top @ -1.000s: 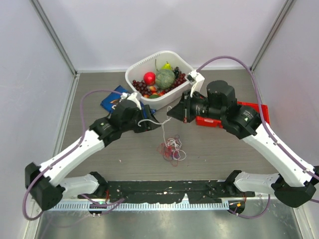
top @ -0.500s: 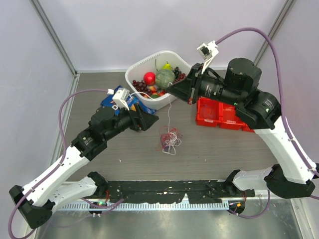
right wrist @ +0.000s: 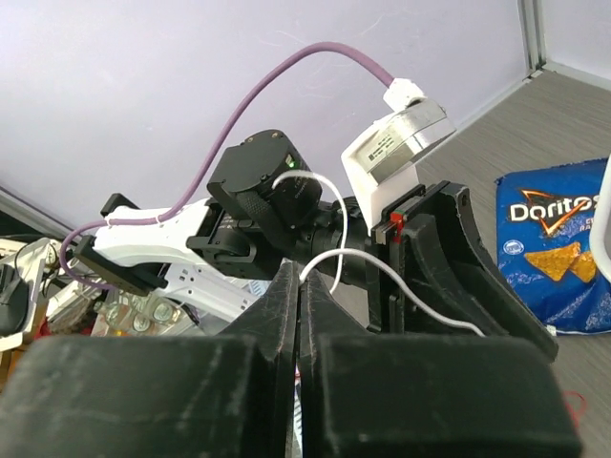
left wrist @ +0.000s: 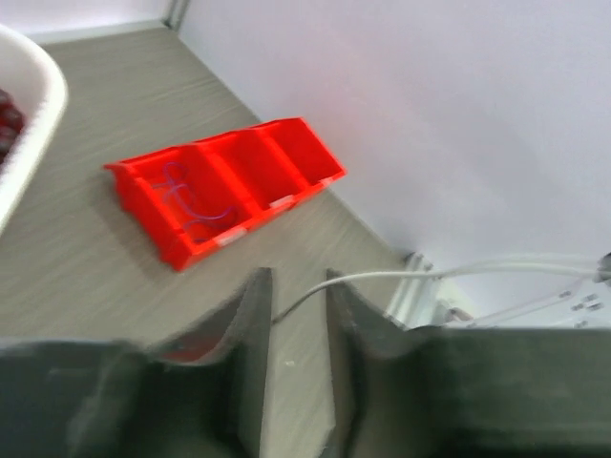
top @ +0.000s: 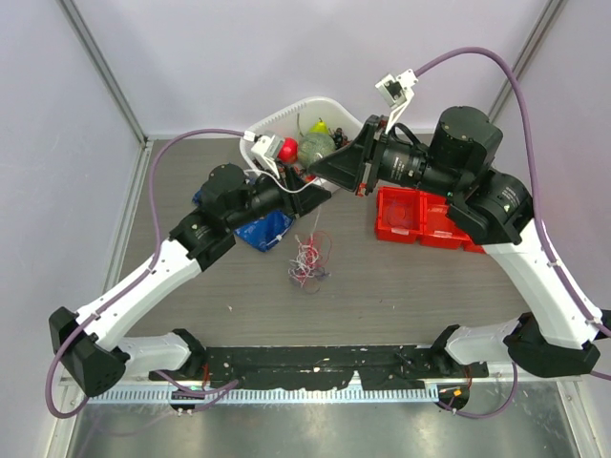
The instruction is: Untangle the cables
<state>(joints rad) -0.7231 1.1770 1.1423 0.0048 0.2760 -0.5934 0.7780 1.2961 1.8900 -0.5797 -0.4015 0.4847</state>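
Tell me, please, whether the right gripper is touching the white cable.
Touching: the right wrist view shows the white cable clamped in the shut right gripper.

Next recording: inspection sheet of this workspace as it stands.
Surface: grey wood-grain table, no spill seen.
Job's things: bunch of thin white, red and purple-blue cables on the table; one thin white cable strung between both grippers.
Clutter: white plastic basket of fruit; blue Doritos chip bag; red plastic compartment bin.
Grippers: right gripper shut on the white cable; left gripper around it, grip unclear.
Cables: thick purple arm hoses arching above the arms.
Surroundings: pale lilac walls; metal corner rails and frame; some equipment beyond the table.
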